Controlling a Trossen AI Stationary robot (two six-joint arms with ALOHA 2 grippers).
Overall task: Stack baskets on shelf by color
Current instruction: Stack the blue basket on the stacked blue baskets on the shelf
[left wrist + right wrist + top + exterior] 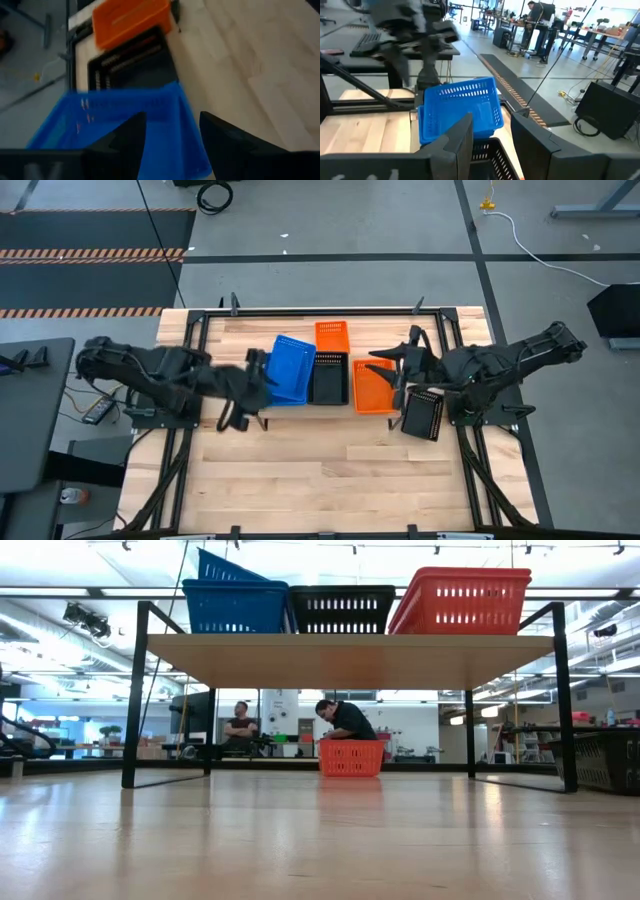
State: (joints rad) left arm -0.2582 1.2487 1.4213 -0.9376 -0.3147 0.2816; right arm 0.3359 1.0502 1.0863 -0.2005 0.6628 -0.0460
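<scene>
Plastic mesh made up every basket in play, so each looked light, fairly stiff along the rim and a little springy in the perforated walls; a rim edge or a short wall seemed the natural place to pinch, since the smooth plastic could slip if taken at a corner. On the shelf point(232, 313) sat a blue stack point(290, 368), its upper basket skewed and tilted against the one beneath, then a black basket point(328, 377) and an orange basket point(374, 388) side by side. Another orange basket point(332, 336) lay behind the black one, which the low view showed down on the table beyond the shelf, and a second black basket point(422, 414) lay off the shelf beside the right arm. The left gripper point(170, 135) hung just at the near wall of the blue stack, jaws parted and gripping nothing. The right gripper point(492, 135) hovered above the row near the black basket, facing the blue stack, its jaws likewise spread and empty.
</scene>
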